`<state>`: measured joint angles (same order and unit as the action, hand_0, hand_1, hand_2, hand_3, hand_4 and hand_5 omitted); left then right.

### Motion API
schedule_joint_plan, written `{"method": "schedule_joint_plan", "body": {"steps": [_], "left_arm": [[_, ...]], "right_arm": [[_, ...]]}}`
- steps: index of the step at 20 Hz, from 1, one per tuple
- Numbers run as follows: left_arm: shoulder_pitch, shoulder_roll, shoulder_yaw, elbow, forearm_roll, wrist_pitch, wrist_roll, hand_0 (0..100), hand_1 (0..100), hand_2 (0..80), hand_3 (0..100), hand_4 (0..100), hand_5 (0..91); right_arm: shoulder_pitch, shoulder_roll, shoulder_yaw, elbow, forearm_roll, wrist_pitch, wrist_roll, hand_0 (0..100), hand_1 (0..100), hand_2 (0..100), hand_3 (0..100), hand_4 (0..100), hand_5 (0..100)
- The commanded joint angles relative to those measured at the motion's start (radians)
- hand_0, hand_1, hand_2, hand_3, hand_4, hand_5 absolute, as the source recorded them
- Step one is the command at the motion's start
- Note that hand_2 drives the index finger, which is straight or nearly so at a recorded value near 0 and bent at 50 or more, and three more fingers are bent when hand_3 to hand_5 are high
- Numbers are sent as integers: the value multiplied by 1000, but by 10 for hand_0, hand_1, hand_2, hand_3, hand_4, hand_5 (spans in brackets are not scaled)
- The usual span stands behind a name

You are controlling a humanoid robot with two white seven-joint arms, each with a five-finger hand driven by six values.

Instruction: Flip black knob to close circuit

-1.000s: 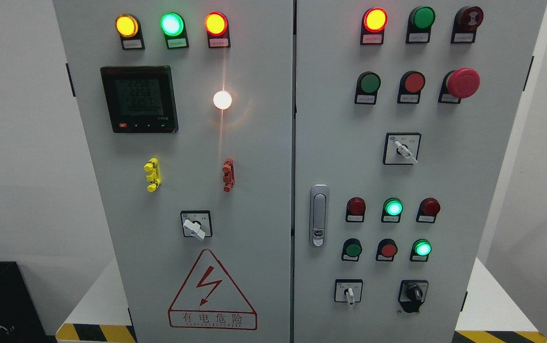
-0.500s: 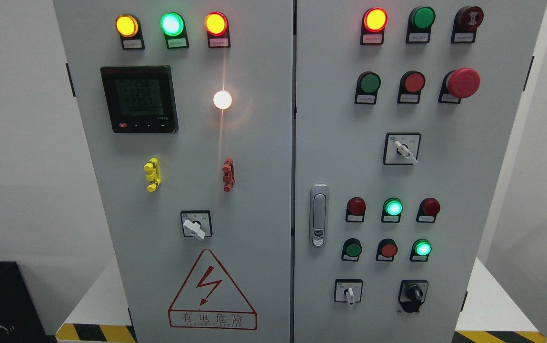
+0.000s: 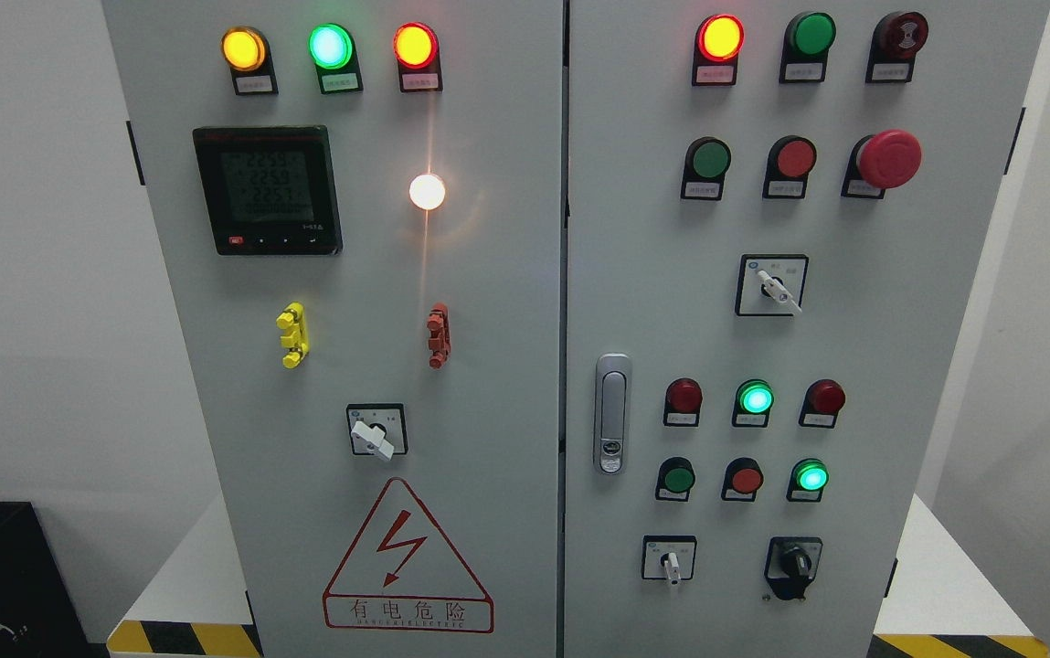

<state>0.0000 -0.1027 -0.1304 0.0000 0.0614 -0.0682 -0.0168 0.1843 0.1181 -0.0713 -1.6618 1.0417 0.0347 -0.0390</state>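
Observation:
The black knob (image 3: 796, 562) sits on a black plate at the lower right of the grey cabinet's right door (image 3: 726, 329). Its pointer leans up and to the left. To its left is a small white-handled selector switch (image 3: 670, 559) pointing down. Neither of my hands nor any arm shows in the head view.
The right door carries rows of red and green lamps and buttons, a red mushroom stop button (image 3: 888, 158), another white selector (image 3: 773, 285) and a metal door latch (image 3: 612, 413). The left door has a meter (image 3: 267, 190), a lit white lamp (image 3: 427, 191), a white selector (image 3: 375, 431) and a warning triangle (image 3: 407, 559).

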Motion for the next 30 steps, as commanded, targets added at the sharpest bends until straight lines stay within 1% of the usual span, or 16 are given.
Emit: {"method": "schedule_joint_plan", "body": {"steps": [1,5,7,11,12,14,15,17,20,26,28,30], "left_arm": [[21,1,0,-23,0,-1,0,120,556,0,0,0,0],[21,0,0,-23,0,-1,0,120,556,0,0,0,0],[21,0,0,-23,0,-1,0,120,556,0,0,0,0],[21,1,0,-23,0,-1,0,120,556,0,0,0,0],[21,0,0,-23,0,-1,0,120,556,0,0,0,0],[21,0,0,-23,0,-1,0,120,556,0,0,0,0],[21,0,0,-23,0,-1,0,120,556,0,0,0,0],[21,0,0,-23,0,-1,0,120,556,0,0,0,0],[21,0,0,-23,0,-1,0,120,556,0,0,0,0],[21,0,0,-23,0,-1,0,120,556,0,0,0,0],[21,0,0,-23,0,-1,0,120,556,0,0,0,0],[21,0,0,-23,0,-1,0,120,556,0,0,0,0]], "right_arm": [[-28,2,2,-142,103,46,31,0,17,844,986,870,933],[-68,2,5,-148,127,77,37,0,3,845,986,874,939],[-88,2,7,-148,142,103,68,0,2,844,987,876,940],[-147,2,7,-136,172,132,74,0,0,842,988,876,942],[-161,2,2,-128,178,139,80,0,0,842,988,876,941],[-187,2,2,-119,182,168,108,0,1,841,989,876,943],[-201,0,2,-118,184,180,113,0,1,840,990,876,943],[-219,0,1,-107,189,186,116,0,1,839,990,876,943],[-238,0,1,-99,225,201,131,0,1,839,991,877,941],[-285,0,-2,-66,227,223,134,0,2,841,993,876,941],[-301,0,-15,-56,227,229,151,0,3,841,992,876,942],[-312,0,-27,-46,227,229,154,0,4,840,992,876,942]]}}
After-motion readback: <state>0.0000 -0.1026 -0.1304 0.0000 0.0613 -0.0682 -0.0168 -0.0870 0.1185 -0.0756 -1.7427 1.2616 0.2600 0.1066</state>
